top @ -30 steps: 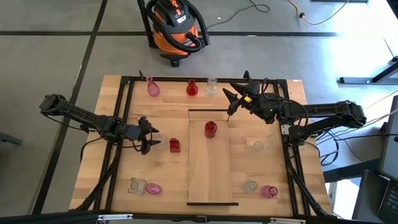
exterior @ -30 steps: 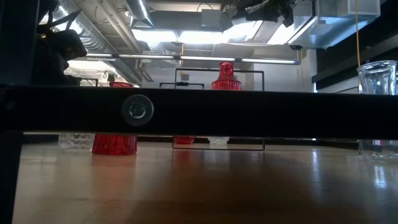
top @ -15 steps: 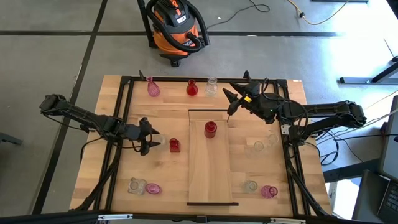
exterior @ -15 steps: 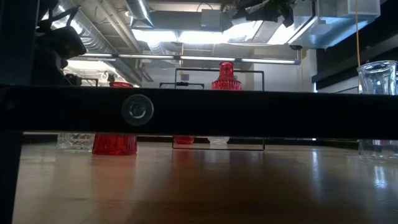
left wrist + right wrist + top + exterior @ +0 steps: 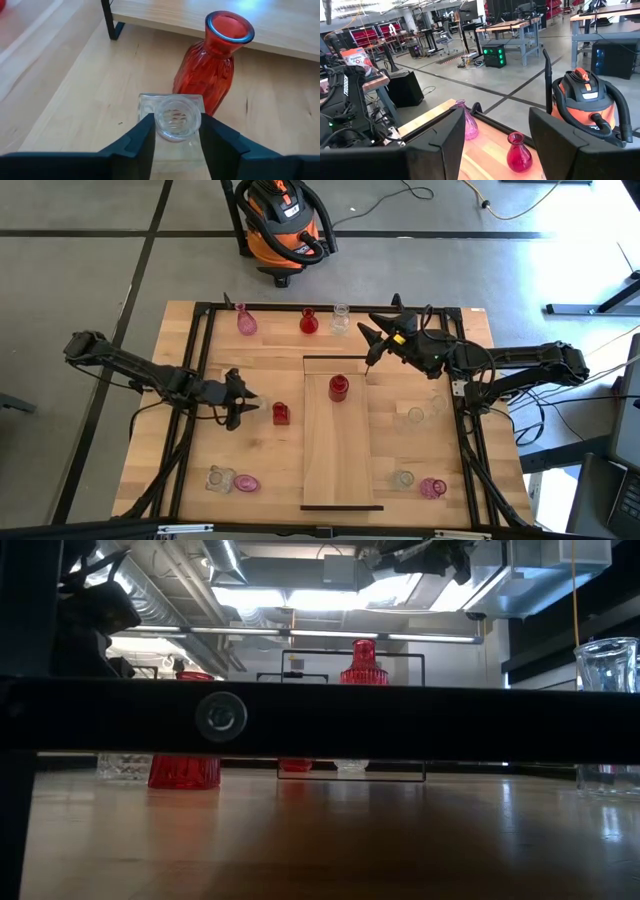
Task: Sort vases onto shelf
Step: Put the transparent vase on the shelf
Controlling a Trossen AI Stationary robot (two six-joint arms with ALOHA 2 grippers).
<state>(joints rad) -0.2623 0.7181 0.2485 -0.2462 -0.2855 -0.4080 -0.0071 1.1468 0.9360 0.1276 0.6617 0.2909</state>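
Observation:
My left gripper [image 5: 240, 400] is at the table's left, just left of a red vase [image 5: 281, 414], and is shut on a small clear vase [image 5: 177, 117] with a square base. That red vase [image 5: 214, 65] stands upright on the table beyond the clear one. Another red vase [image 5: 339, 388] stands on the shelf [image 5: 335, 460], a pale plank in the middle of the table. My right gripper [image 5: 375, 345] hangs open above the shelf's far right corner with nothing between its fingers [image 5: 435, 145]. My left gripper pinches the clear vase's round neck [image 5: 159, 119] between its two fingers, one on each side. The fingers [image 5: 142, 137] slant down at it from the table's left side. The vase stands upright with its square base [image 5: 172, 100] on the table.
A pink [image 5: 246, 321], a red [image 5: 309, 322] and a clear vase [image 5: 341, 318] stand along the far edge. Clear vases [image 5: 415, 416] [image 5: 403, 479] and a pink one [image 5: 433, 488] are at the right; a clear [image 5: 219, 478] and a pink vase [image 5: 247, 483] at the near left.
My left gripper's fingers have drawn together onto the clear vase while the hand has stayed where it was. The vase stands in the same spot.

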